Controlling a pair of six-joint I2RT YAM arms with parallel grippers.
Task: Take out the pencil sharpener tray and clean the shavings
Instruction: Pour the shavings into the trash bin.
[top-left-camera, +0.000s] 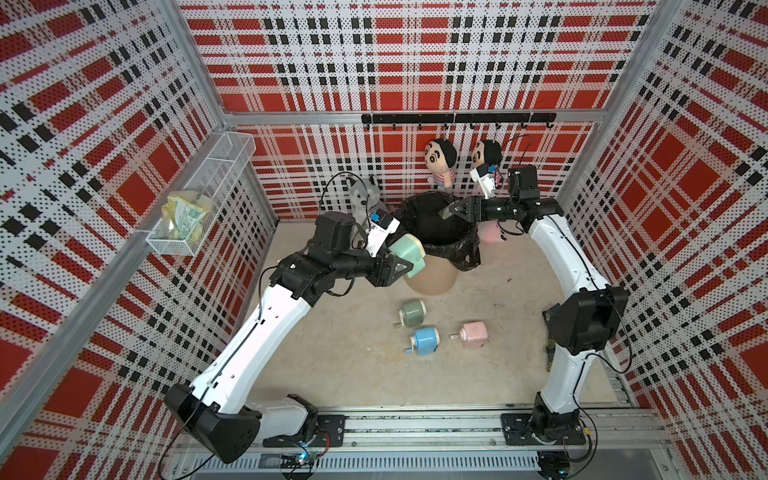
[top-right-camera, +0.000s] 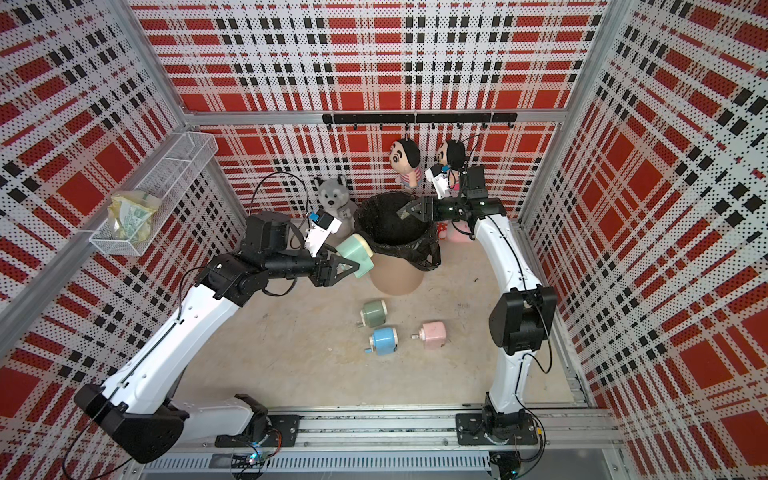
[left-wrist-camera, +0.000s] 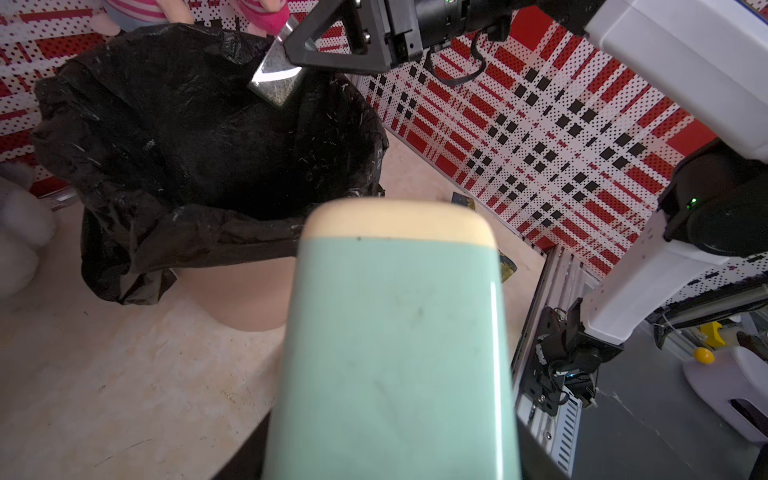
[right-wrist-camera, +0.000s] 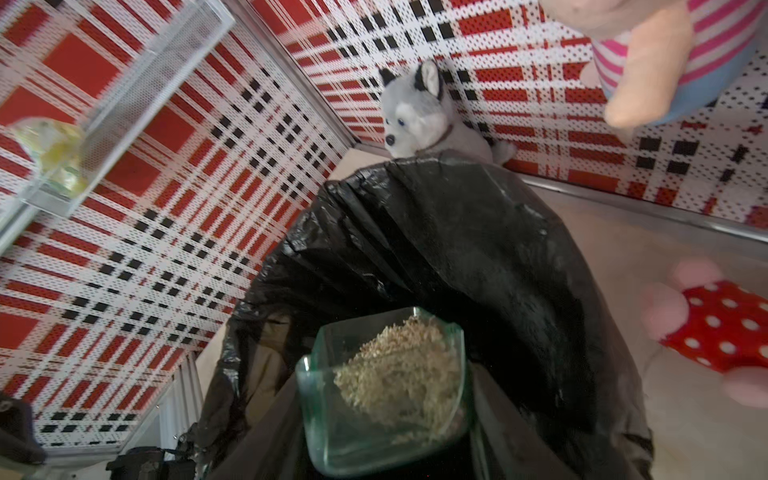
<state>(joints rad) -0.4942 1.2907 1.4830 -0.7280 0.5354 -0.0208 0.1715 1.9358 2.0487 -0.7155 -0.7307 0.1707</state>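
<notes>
Grip check, both top views: left gripper (top-left-camera: 399, 264) clamped on mint sharpener (top-left-camera: 409, 251), frame centre, beside lined bin (top-left-camera: 436, 249). Right gripper (top-right-camera: 409, 210) clamped on clear tray (top-right-camera: 402, 213), over the bin mouth, upper centre.

Left wrist: sharpener fills the foreground, tray over the black liner.

Right wrist: tray tilted over the liner, shavings (right-wrist-camera: 399, 374) inside.

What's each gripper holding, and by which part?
Left gripper: mint sharpener, clamped on its green body, away from the cream end. Right gripper: clear tray with shavings, gripped at one end, over the bin.
</notes>
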